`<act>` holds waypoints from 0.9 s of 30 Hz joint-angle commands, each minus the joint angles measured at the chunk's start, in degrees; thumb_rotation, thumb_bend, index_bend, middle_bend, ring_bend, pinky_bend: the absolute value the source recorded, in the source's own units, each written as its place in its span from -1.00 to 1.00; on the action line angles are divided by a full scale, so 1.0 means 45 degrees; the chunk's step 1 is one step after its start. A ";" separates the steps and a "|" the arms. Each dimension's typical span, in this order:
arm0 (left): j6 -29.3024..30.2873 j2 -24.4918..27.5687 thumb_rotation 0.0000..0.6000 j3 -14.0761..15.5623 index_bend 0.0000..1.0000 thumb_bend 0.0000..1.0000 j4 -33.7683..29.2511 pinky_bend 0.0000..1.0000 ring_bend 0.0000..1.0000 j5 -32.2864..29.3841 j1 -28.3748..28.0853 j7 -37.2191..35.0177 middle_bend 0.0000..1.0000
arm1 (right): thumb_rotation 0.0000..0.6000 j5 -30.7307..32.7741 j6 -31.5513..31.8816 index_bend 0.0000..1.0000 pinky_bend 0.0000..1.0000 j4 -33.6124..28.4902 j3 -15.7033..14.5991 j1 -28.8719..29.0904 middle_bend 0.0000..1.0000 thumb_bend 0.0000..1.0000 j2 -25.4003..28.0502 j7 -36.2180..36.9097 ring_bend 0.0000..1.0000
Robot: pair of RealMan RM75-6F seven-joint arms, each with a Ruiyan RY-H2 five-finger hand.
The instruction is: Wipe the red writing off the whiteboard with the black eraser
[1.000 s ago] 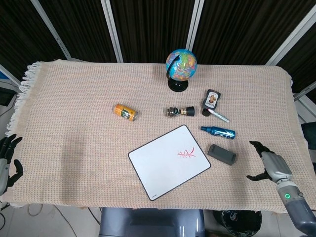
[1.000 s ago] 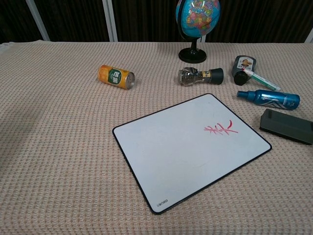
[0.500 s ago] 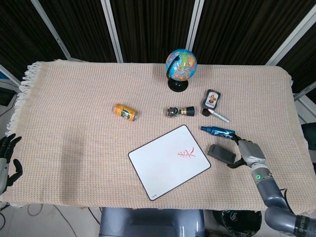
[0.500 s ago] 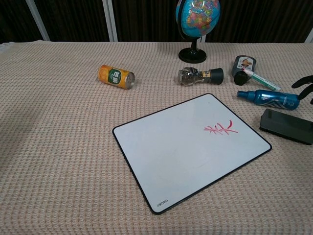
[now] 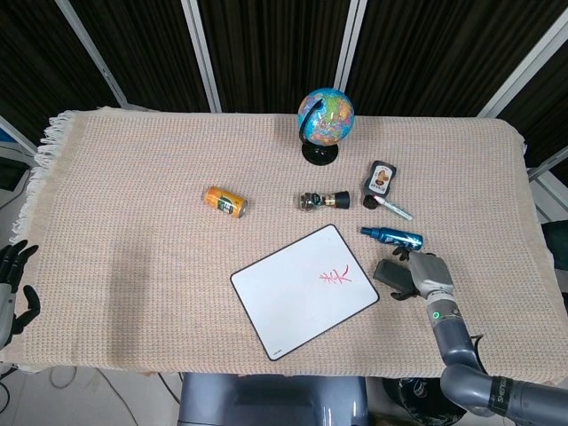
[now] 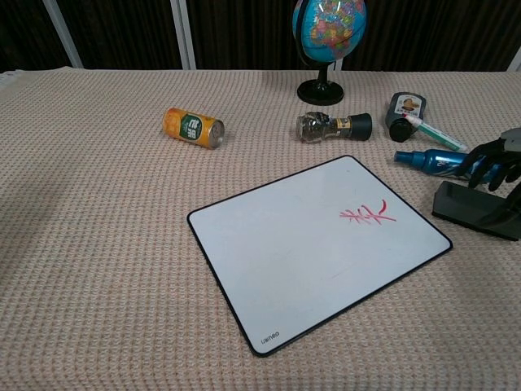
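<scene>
The whiteboard (image 5: 293,297) (image 6: 301,252) lies near the table's front edge, with red writing (image 5: 335,279) (image 6: 366,216) at its right side. Just right of it lies the black eraser (image 5: 387,272) (image 6: 470,213). My right hand (image 5: 422,274) (image 6: 497,160) hovers over the eraser's right half, its dark fingers (image 6: 482,167) curved downward and apart; no firm hold on the eraser shows. My left hand (image 5: 12,286) hovers over the table's left edge, fingers apart, holding nothing.
A blue spray bottle (image 5: 391,236) (image 6: 444,163) lies right behind the eraser, touching distance from my right hand. Further back are a marker pen (image 5: 393,209), an ink bottle (image 5: 382,179), a pepper grinder (image 5: 322,201), a globe (image 5: 325,121) and an orange can (image 5: 225,201).
My right hand has swung in from the table's right front edge leftward until it is over the eraser. The left hand and the objects have not moved.
</scene>
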 commanded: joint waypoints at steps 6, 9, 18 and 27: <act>-0.0027 0.0009 1.00 -0.0006 -0.77 0.48 -0.0020 -1.00 -1.00 -0.0030 -0.0012 0.0023 -0.91 | 1.00 0.0119 0.0346 -0.34 -0.58 0.0259 0.0000 0.0004 -0.30 -0.55 -0.0458 -0.0102 -0.31; -0.0012 0.0005 1.00 -0.0008 -0.77 0.48 -0.0023 -1.00 -1.00 -0.0024 -0.0008 0.0016 -0.91 | 1.00 0.0035 0.0516 -0.30 -0.58 0.0344 -0.0002 0.0005 -0.27 -0.50 -0.0606 -0.0189 -0.29; -0.0041 0.0009 1.00 -0.0004 -0.77 0.48 -0.0025 -1.00 -1.00 -0.0045 -0.0019 0.0046 -0.91 | 1.00 0.0116 0.0799 -0.25 -0.58 0.0603 0.0040 0.0011 -0.23 -0.45 -0.1092 -0.0459 -0.26; -0.0076 0.0022 1.00 0.0002 -0.77 0.48 -0.0040 -1.00 -1.00 -0.0073 -0.0026 0.0062 -0.91 | 1.00 0.0135 0.1149 -0.21 -0.58 0.0903 0.0209 0.0085 -0.19 -0.43 -0.1552 -0.0805 -0.23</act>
